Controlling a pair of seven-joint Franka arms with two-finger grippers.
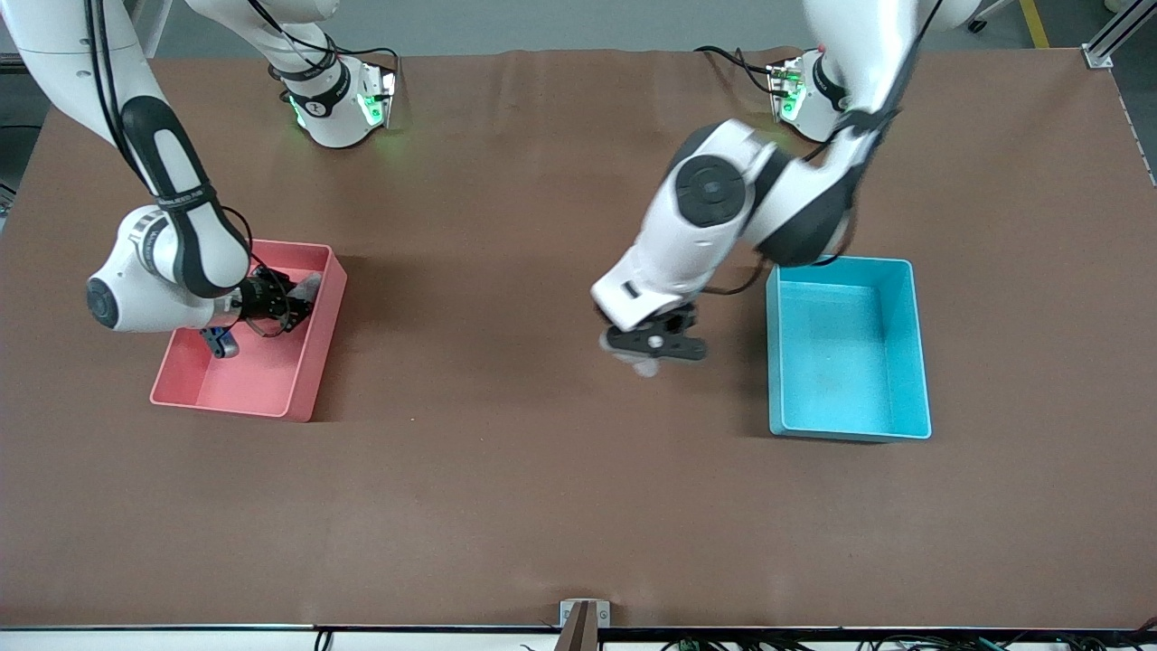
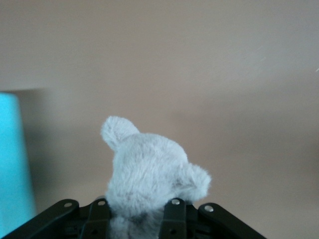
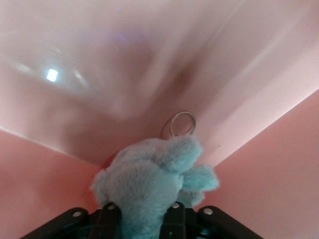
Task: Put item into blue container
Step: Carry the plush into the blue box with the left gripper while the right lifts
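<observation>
The blue container, a cyan bin with nothing in it, stands toward the left arm's end of the table; its wall shows at the edge of the left wrist view. My left gripper is over the bare table beside that bin, shut on a pale grey plush toy. Inside the pink bin, my right gripper is shut on a light blue plush toy with a metal key ring.
The pink bin's walls close round the right gripper. A small dark blue part of the right arm juts out under its wrist. Brown table stretches between the two bins.
</observation>
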